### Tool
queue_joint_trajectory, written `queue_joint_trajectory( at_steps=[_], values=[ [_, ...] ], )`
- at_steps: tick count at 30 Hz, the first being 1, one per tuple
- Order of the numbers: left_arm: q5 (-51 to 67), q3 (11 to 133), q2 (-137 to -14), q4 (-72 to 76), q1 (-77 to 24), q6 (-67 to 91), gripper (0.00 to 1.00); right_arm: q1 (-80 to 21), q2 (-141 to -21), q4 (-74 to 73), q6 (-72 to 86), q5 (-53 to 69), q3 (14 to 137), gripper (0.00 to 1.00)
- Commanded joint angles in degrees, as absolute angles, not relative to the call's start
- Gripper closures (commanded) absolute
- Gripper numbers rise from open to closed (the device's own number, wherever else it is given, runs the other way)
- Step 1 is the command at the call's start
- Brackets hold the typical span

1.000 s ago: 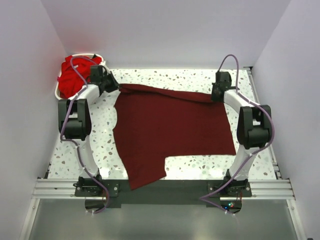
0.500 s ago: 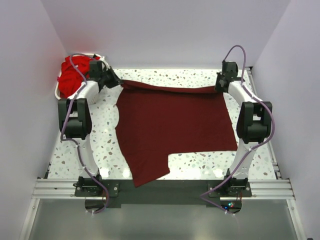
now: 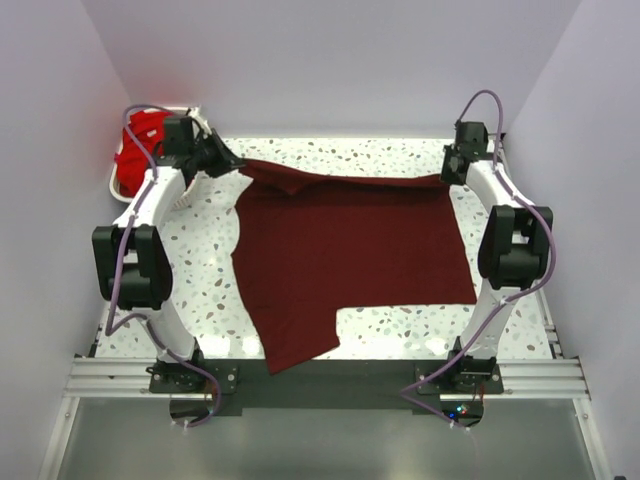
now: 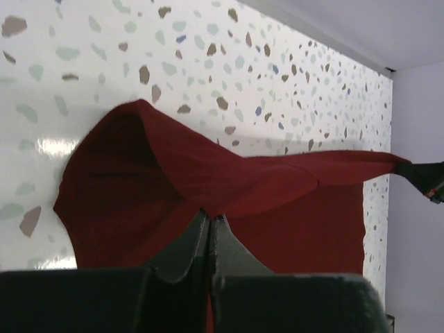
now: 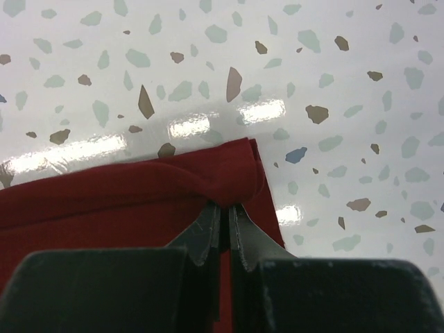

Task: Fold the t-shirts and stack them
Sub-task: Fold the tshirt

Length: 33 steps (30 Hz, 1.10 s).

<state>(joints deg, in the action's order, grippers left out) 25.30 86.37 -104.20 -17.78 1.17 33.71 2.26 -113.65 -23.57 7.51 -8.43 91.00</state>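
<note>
A dark maroon t-shirt (image 3: 345,255) lies spread across the speckled table, its near part reaching the front edge. My left gripper (image 3: 236,163) is shut on the shirt's far left corner, held well above the table; the cloth (image 4: 208,180) drapes from its tips (image 4: 210,216). My right gripper (image 3: 447,177) is shut on the far right corner, the maroon cloth (image 5: 139,201) bunched at its tips (image 5: 225,205). The far edge hangs slack between the two grippers. Bright red t-shirts (image 3: 140,145) are heaped at the back left.
A white slotted basket (image 3: 116,184) at the back left corner holds the red shirts, just behind my left arm. White walls enclose the table on the left, back and right. The right gripper shows at the far right of the left wrist view (image 4: 427,177).
Both grippers have moved toward the back of the table and slightly apart, drawing the maroon shirt's far edge back. The left arm's elbow has swung left.
</note>
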Motion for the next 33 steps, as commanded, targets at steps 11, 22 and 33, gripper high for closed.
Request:
queue_joint_trajectory(
  at_steps=[11, 22, 33],
  values=[
    [27.59, 66.28, -95.10, -12.75, 0.53, 39.81, 1.00, 2.55, -106.96, -25.05, 5.80, -13.09, 86.93, 1.00],
    [30.23, 56.97, -94.92, -8.35, 0.44, 41.40, 1.00, 2.64, -109.77, -24.87, 7.21, -15.12, 84.46, 1.00],
    [30.94, 54.06, -96.59, -8.53, 0.44, 37.79, 1.00, 2.72, -114.16, -28.91, 9.75, -14.06, 84.02, 1.00]
  ],
)
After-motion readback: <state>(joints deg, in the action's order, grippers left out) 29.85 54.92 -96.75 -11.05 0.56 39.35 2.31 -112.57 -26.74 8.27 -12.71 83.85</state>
